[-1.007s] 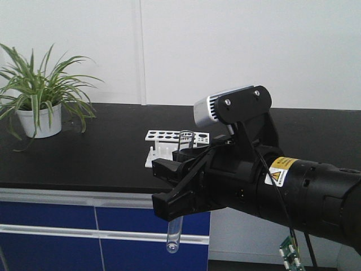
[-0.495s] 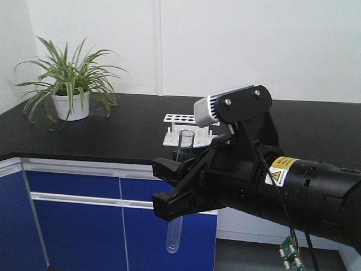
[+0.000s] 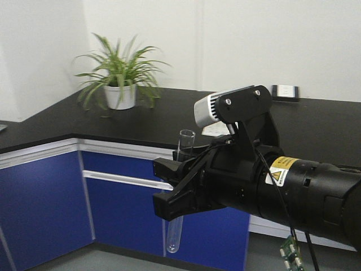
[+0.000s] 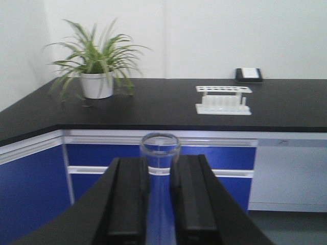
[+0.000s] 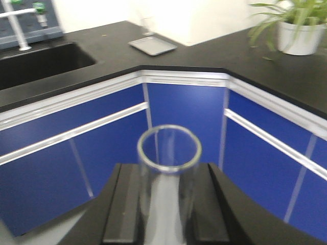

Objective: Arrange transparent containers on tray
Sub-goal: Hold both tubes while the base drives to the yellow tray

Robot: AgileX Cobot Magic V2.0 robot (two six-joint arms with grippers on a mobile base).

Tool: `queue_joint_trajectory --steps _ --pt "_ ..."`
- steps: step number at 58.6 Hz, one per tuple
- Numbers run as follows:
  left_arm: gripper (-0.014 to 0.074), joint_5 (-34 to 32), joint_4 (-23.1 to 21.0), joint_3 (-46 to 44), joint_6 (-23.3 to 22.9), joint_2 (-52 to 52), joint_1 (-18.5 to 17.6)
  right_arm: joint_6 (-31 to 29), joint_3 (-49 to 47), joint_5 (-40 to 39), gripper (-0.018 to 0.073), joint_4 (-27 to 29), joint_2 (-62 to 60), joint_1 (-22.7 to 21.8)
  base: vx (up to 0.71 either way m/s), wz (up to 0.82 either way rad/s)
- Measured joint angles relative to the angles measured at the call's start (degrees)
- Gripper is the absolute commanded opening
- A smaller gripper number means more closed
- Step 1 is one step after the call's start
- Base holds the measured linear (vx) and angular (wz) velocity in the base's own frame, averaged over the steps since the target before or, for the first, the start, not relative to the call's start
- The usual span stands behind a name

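Three transparent containers show, two of them slim clear glass test tubes. One test tube [image 4: 160, 148] stands upright between the black fingers of my left gripper [image 4: 159, 166], which is shut on it. My right gripper [image 5: 168, 176] is shut on a second test tube [image 5: 168, 153], its open rim towards the camera. In the front view that arm reaches in from the right, and the right gripper [image 3: 163, 186] holds its tube [image 3: 174, 237] upright in the air, in front of the blue cabinets. The tray is on the counter near the sink, with the third container by it.
A black L-shaped counter [image 3: 67, 121] over blue cabinet doors [image 3: 121, 206] carries a potted plant [image 3: 119, 84], a white rack with round holes [image 4: 223, 99] and a small black device [image 3: 285, 92]. A sink [image 5: 36, 61] and a flat grey tray [image 5: 152, 45] lie further left.
The whole view has swung left: plant and counter have drifted right in the front view, the counter's corner has come in, and the rack has slipped behind the arm. Both tubes stay gripped.
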Motion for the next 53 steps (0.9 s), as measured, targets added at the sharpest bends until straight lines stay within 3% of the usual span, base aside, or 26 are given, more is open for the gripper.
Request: queue_joint_trajectory --steps 53 --pt "0.0134 0.0 0.0 0.0 0.0 0.0 0.0 0.0 0.0 0.0 0.0206 0.0 0.0 0.0 -0.05 0.58"
